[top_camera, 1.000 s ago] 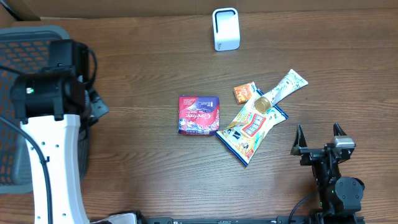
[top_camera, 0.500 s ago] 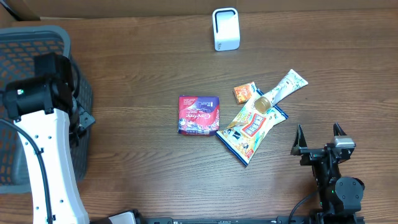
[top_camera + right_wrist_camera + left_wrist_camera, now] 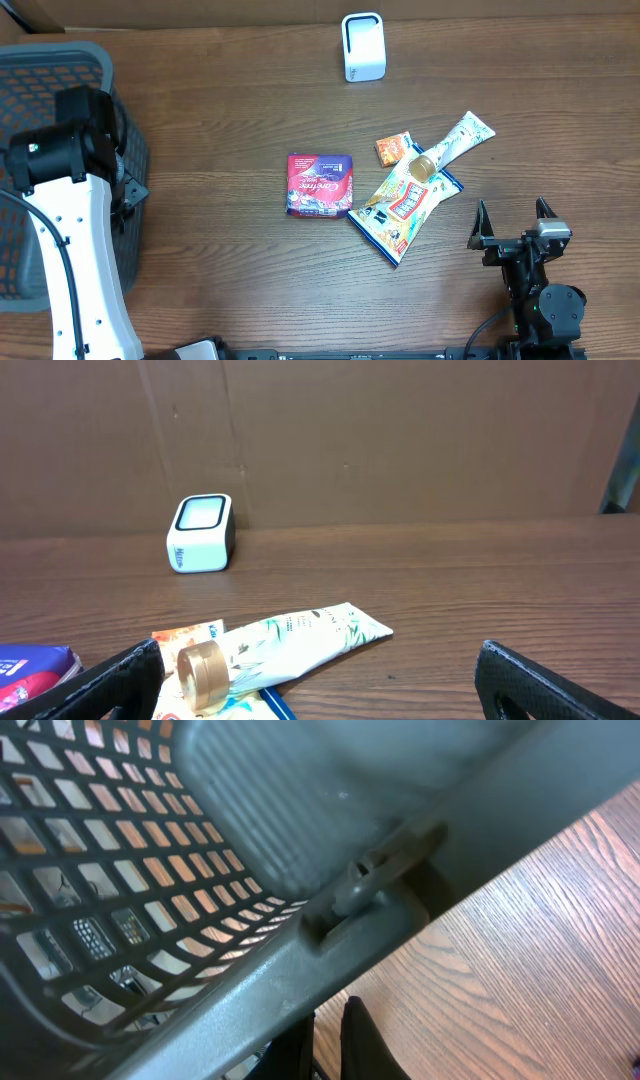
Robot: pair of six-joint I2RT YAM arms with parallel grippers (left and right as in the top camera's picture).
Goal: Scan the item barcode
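Observation:
Several items lie mid-table: a red and purple pack [image 3: 320,185], a printed snack bag [image 3: 403,207], a white tube [image 3: 455,143] with a gold cap, and a small orange packet [image 3: 393,148]. The tube [image 3: 300,643] and orange packet [image 3: 188,636] also lie just ahead in the right wrist view. The white scanner [image 3: 363,46] stands at the back edge, also seen as the scanner [image 3: 201,533]. My left gripper [image 3: 330,1022] is shut and empty, against the basket's rim. My right gripper [image 3: 513,222] stands wide open, to the right of the snack bag and nearer the front edge; between the fingers of the right gripper [image 3: 320,670] there is nothing.
A dark grey mesh basket [image 3: 40,60] fills the far left; its rim [image 3: 250,975] crosses the left wrist view diagonally. My left arm [image 3: 70,200] reaches along the basket's right side. A brown cardboard wall [image 3: 400,440] stands behind the scanner.
My left arm has swung left toward the basket, most of it in the first half second. The right arm and the items have not moved.

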